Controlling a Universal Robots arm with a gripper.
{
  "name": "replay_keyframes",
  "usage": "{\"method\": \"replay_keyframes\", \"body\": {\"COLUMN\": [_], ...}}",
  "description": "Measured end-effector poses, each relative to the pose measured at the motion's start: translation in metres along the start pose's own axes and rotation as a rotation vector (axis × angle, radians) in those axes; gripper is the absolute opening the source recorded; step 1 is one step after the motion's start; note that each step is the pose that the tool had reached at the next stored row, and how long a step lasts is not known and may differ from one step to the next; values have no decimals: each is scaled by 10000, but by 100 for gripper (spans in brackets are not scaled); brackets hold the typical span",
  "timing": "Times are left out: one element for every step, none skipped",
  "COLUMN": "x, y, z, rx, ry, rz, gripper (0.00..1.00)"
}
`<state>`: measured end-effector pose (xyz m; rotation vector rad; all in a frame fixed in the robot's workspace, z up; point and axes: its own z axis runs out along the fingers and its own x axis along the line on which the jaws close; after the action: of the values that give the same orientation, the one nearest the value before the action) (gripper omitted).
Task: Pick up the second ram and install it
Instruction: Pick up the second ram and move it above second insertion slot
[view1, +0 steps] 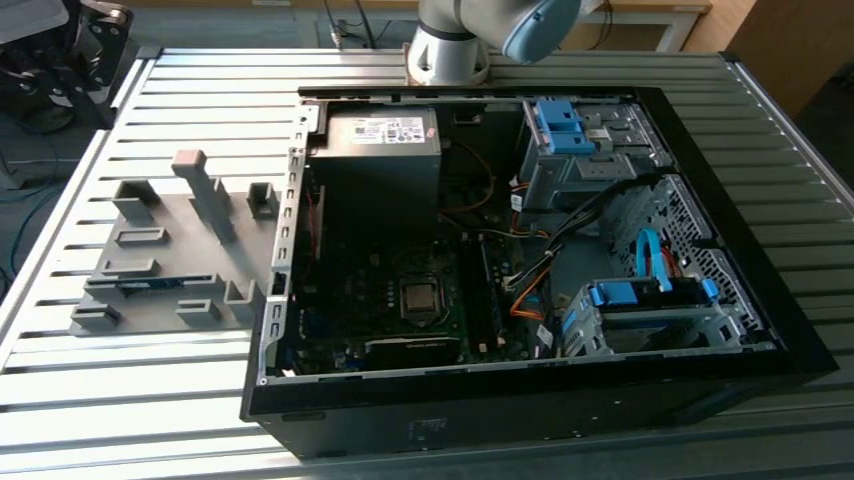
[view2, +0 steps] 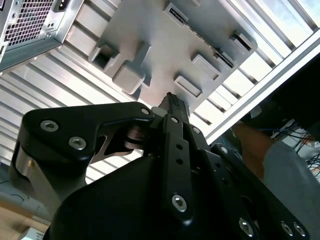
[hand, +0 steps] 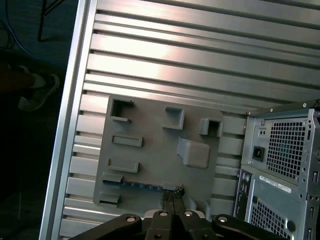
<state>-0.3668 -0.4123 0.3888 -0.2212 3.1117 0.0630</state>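
Black metal gripper (hand: 173, 194) pinched shut, empty, near thin blue circuit-board ram (hand: 137, 184) at edge of grey slotted tray (hand: 150, 160); best opened, aligned lengthwise.

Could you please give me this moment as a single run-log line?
end effector: shut, empty, over grey holder tray | second ram: in tray, not grasped | computer case: open, beside tray

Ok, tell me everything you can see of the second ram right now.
The second ram is a thin, long, narrow blue circuit-board strip. It stands on edge in the grey holder tray, seated between slotted posts near one edge of the tray. It sits level, on the slatted metal table beside the open computer case, not yet picked up. Any sticker or chips are too small to tell.
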Motion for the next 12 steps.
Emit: {"method": "replay_keyframes", "body": {"x": [0,0,1,1,1,1,1,1,2,2,2,2], "y": [-1,-2,-3,-4,-5,-6,-7,-8,-9,-10,-10,-10], "z": [0,1,2,3,4,5,6,6,7,8,9,10], "rx": [1,0,-2,-5,-7,-9,-11,-14,-16,-19,-22,-25], "ry": [4,8,11,14,18,22,26,30,33,37,42,46], "rz": [-90,-184,-278,-378,-474,-568,-662,-758,-860,-957,-1077,-1204], "gripper": [11,11,11,11,11,11,11,11,11,11,11,11]}}
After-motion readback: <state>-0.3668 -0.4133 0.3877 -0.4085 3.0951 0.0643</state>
